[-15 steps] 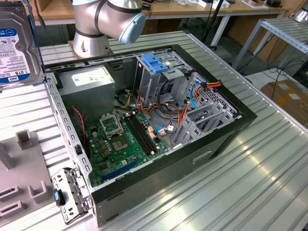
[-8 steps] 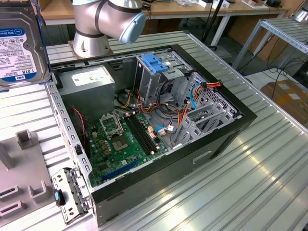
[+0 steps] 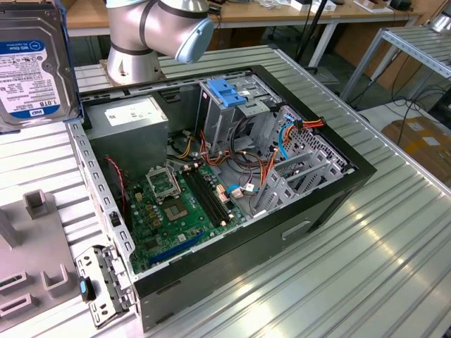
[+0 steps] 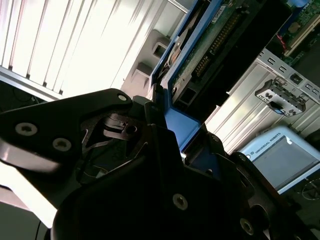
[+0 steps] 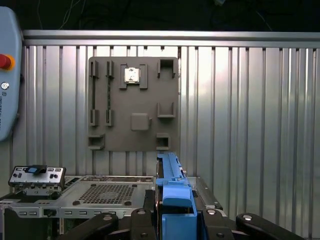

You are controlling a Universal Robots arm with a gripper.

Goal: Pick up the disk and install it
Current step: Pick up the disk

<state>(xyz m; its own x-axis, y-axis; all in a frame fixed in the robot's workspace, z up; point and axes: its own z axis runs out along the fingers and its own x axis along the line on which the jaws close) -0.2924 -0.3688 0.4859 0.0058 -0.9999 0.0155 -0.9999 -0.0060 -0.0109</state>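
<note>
The disk (image 3: 28,63) is cased in bare metal under a glossy label and edged by blue plastic rails (image 5: 175,200). The table (image 3: 394,232) is made of ribbed metal, the fixture plate (image 5: 120,107) of matt grey plastic.

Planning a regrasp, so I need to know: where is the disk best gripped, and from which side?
Pinch the disk across its two broad flat faces, coming in from a thin blue-railed edge; the parallel faces suit the gripper, which looks shut on it this way.
</note>
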